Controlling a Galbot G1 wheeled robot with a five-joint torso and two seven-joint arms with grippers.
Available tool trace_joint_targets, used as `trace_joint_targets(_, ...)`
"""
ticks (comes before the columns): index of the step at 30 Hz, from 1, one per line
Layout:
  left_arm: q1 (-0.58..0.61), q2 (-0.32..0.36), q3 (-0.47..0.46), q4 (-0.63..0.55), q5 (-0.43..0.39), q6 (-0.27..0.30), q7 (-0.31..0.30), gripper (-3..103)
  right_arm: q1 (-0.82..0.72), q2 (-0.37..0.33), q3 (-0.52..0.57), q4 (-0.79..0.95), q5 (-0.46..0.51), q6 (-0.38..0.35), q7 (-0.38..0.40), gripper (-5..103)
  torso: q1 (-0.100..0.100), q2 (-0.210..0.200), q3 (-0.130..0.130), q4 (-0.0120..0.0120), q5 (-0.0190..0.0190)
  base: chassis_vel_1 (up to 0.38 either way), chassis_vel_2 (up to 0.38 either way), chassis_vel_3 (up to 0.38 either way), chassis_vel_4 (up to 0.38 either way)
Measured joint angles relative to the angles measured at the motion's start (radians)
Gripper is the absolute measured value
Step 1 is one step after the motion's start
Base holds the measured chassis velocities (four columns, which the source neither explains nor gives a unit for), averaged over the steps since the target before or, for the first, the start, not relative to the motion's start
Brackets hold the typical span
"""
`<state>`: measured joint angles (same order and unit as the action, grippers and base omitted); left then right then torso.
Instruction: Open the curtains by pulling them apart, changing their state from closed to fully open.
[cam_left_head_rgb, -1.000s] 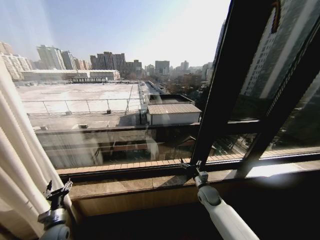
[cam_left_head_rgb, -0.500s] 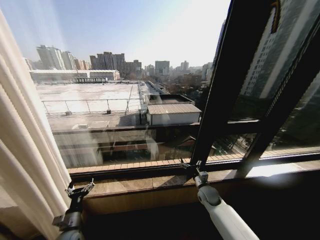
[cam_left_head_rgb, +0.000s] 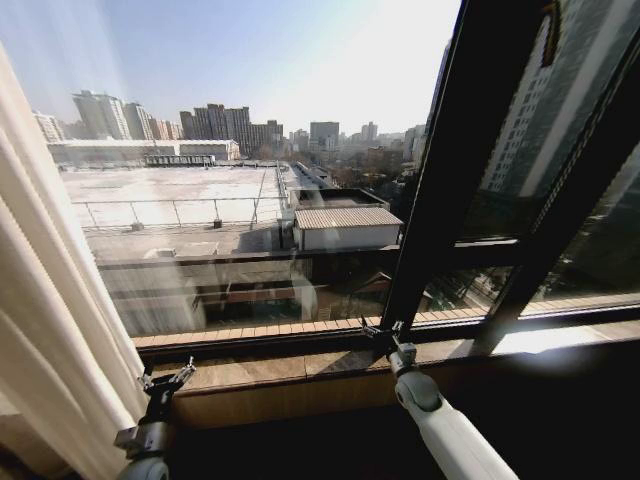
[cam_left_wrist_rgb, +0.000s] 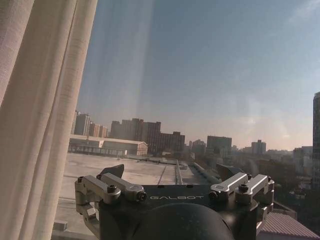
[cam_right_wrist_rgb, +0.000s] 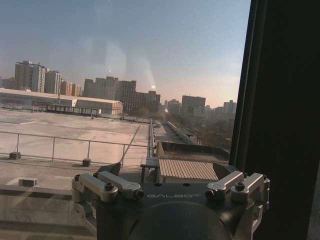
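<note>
One of the curtains (cam_left_head_rgb: 50, 300), cream and pleated, hangs bunched at the left edge of the window; it also appears in the left wrist view (cam_left_wrist_rgb: 40, 125). My left gripper (cam_left_head_rgb: 165, 376) stands low at the sill, just right of the curtain's lower edge and apart from it. Its jaws are open with nothing between them (cam_left_wrist_rgb: 170, 172). My right gripper (cam_left_head_rgb: 383, 330) reaches to the foot of the black window post, open and holding nothing (cam_right_wrist_rgb: 169, 171).
A thick black window post (cam_left_head_rgb: 450, 180) slants up the right half, with a second black bar (cam_left_head_rgb: 570, 200) beside it. A brown stone sill (cam_left_head_rgb: 300, 365) runs along the bottom of the glass. Rooftops and city buildings lie beyond the pane.
My left gripper has moved right, away from the curtain it was against. The curtain's edge has spread back a little to the right. The right arm has not moved.
</note>
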<state>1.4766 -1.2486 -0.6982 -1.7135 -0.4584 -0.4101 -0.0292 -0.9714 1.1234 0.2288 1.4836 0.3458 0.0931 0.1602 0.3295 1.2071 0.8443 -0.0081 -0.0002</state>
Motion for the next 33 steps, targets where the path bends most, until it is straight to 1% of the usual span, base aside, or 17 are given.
trace_joint_targets(9, -0.001, 0.001, -0.001, 0.001, 0.0, 0.0, -0.001, 100, 0.0, 0.0, 0.0, 0.0, 0.0, 0.0, 0.0, 100, 0.0, 0.0, 0.0, 0.0, 0.0, 0.0, 0.0, 0.0, 0.0)
trace_joint_targets(16, -0.001, 0.001, -0.001, 0.001, 0.0, 0.001, -0.002, 100, 0.0, 0.0, 0.0, 0.0, 0.0, 0.0, 0.0, 100, 0.0, 0.0, 0.0, 0.0001, -0.0001, -0.101, -0.086, 0.099, 0.106)
trace_joint_targets(24, -0.001, 0.001, -0.001, 0.002, 0.0, 0.001, -0.002, 100, 0.0, 0.0, 0.0, 0.0, 0.0, 0.0, 0.0, 100, 0.0, 0.0, 0.0, -0.0001, 0.0002, -0.239, -0.234, 0.238, 0.253)
trace_joint_targets(33, -0.001, 0.001, -0.002, 0.002, 0.0, 0.001, -0.002, 100, 0.0, 0.0, 0.0, 0.0, 0.0, 0.0, 0.0, 100, 0.0, 0.0, 0.0, -0.0001, -0.0002, -0.318, -0.331, 0.315, 0.328)
